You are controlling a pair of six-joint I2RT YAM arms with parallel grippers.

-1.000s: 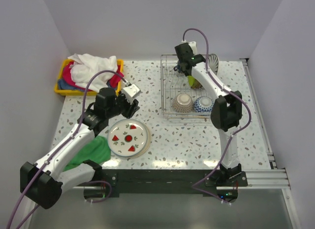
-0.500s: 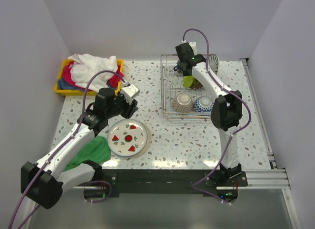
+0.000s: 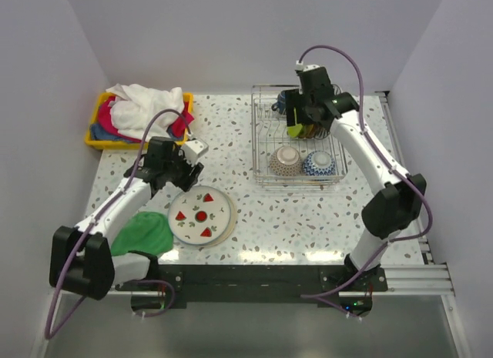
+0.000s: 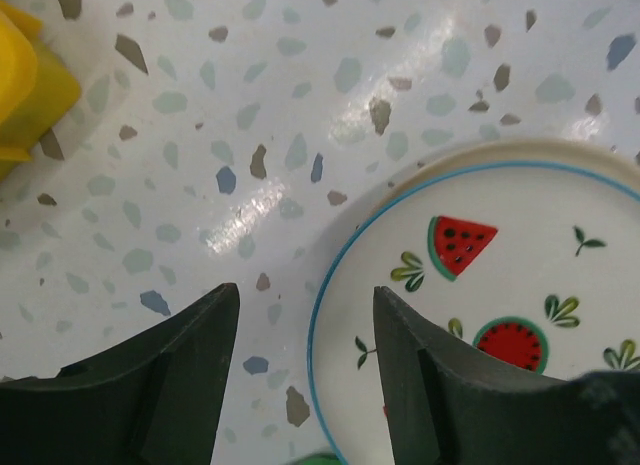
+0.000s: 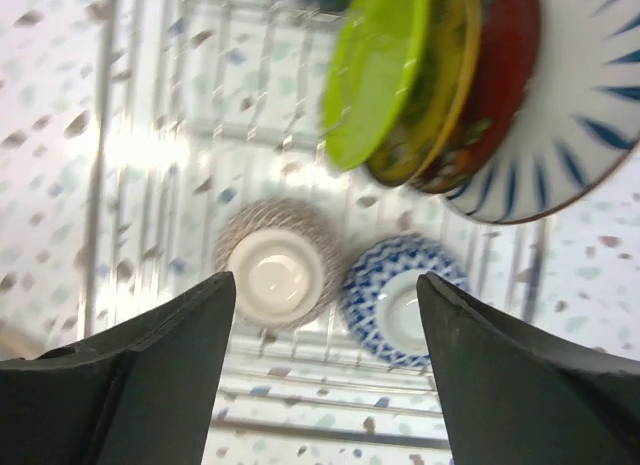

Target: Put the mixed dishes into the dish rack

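**Lining up the next pickup**

The left pincer (image 4: 305, 310), jaws spread and empty, hovers over the rim of the watermelon plate (image 3: 202, 215), which lies flat near the near edge of the worktop (image 3: 293, 219). It is best to straddle that rim squarely before closing. Whether a second plate lies beneath is unclear. By the far edge, the right pincer (image 5: 325, 285), spread and empty, hangs over the dish rack (image 3: 256, 142). Its own view is blurred.

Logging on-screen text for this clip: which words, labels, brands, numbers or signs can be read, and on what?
None can be read. The watermelon plate carries only pictures; the striped plate and the blue-white bowl in the dish rack carry only patterns; the yellow bin shows no label.
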